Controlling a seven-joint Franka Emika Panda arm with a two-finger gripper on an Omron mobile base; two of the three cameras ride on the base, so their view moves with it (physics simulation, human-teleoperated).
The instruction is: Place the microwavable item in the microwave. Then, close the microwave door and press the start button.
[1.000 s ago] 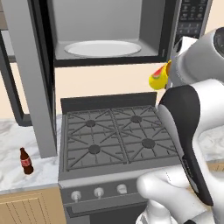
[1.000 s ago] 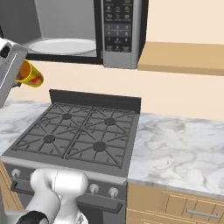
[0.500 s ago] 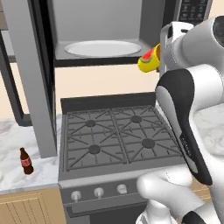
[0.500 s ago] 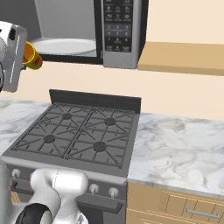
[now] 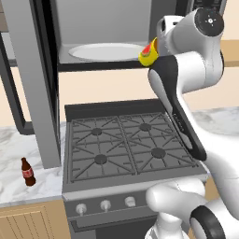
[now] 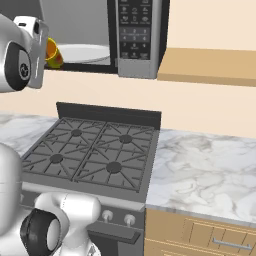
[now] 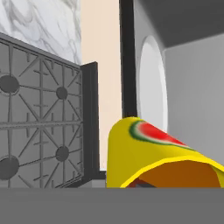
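The microwavable item, a yellow cup (image 5: 148, 53) with a red and green mark, lies tilted on its side in my gripper (image 5: 156, 46), which is shut on it. It hangs at the front right corner of the open microwave (image 5: 107, 28), level with the white turntable (image 5: 106, 51). In the right base view the cup (image 6: 53, 53) sits just left of the turntable (image 6: 84, 52) and the dark keypad (image 6: 134, 29). The hand view has the cup (image 7: 144, 153) close up, with the turntable (image 7: 151, 87) beyond it. The microwave door (image 5: 32, 70) stands swung open at the left.
A gas stove (image 5: 123, 144) with black grates lies below the microwave, knobs along its front. A cola bottle (image 5: 28, 172) stands on the marble counter left of the stove. More marble counter (image 6: 205, 170) and a wooden shelf (image 6: 210, 65) lie to the right.
The arm has carried the cup up and leftward, from below and right of the microwave opening to its front edge. The grip has stayed shut.
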